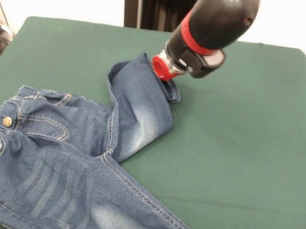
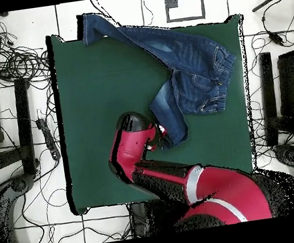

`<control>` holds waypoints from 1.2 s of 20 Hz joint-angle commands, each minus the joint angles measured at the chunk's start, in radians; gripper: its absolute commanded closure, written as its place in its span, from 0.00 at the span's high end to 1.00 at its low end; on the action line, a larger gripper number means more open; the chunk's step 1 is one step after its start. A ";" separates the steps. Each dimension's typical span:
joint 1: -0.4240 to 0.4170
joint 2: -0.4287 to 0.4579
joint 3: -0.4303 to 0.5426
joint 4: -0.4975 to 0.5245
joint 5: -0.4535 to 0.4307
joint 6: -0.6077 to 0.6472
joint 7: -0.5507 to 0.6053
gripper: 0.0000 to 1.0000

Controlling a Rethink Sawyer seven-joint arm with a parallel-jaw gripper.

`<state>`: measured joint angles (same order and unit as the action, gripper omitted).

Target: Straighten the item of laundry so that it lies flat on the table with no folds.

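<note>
The item of laundry (image 1: 53, 152) is a small pair of blue jeans lying at the near left of the green table (image 1: 250, 137). Its brass-buttoned waist points left. One leg runs off the bottom edge of the front view. The other leg (image 1: 139, 110) is folded back on itself toward the far side, and its cuff (image 1: 170, 90) ends right under my gripper (image 1: 166, 78). Overhead, the jeans (image 2: 196, 66) lie along one side of the table (image 2: 95, 120), with the folded leg (image 2: 168, 110) reaching my gripper (image 2: 167, 135). The front view shows the gripper's red tip at the cuff's edge.
Overhead, the straight leg's end (image 2: 92, 25) reaches over the table's corner. Cables (image 2: 13, 61) and dark stands (image 2: 271, 96) lie on the floor around the table. In the front view, the table's right half is mostly bare green felt.
</note>
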<state>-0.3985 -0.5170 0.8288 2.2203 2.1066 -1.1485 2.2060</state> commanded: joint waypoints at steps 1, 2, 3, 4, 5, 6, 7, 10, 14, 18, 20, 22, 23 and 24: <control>-0.002 -0.087 0.137 0.035 0.121 0.133 -0.113 0.00; -0.008 -0.099 0.147 0.045 0.125 0.150 -0.108 0.00; -0.008 -0.105 0.149 0.051 0.121 0.161 -0.102 0.00; -0.008 -0.108 0.149 0.052 0.120 0.165 -0.101 0.00; -0.007 -0.112 0.150 0.054 0.119 0.170 -0.099 0.00; -0.007 -0.117 0.153 0.057 0.117 0.180 -0.092 0.00; -0.008 -0.122 0.155 0.061 0.115 0.190 -0.086 0.00; -0.007 -0.155 0.170 0.073 0.142 0.206 -0.079 0.00; 0.001 -0.170 0.176 0.068 0.164 0.216 -0.075 0.00; 0.012 -0.159 0.164 0.055 0.140 0.239 -0.045 0.00; 0.016 -0.168 0.172 0.054 0.152 0.239 -0.037 0.00; 0.018 -0.180 0.189 0.048 0.178 0.233 -0.033 0.00; 0.020 -0.186 0.194 0.045 0.187 0.227 -0.033 0.00; 0.021 -0.190 0.201 0.042 0.197 0.225 -0.030 0.00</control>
<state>-0.4158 -0.6986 0.9369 2.2463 2.2017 -1.0210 2.2060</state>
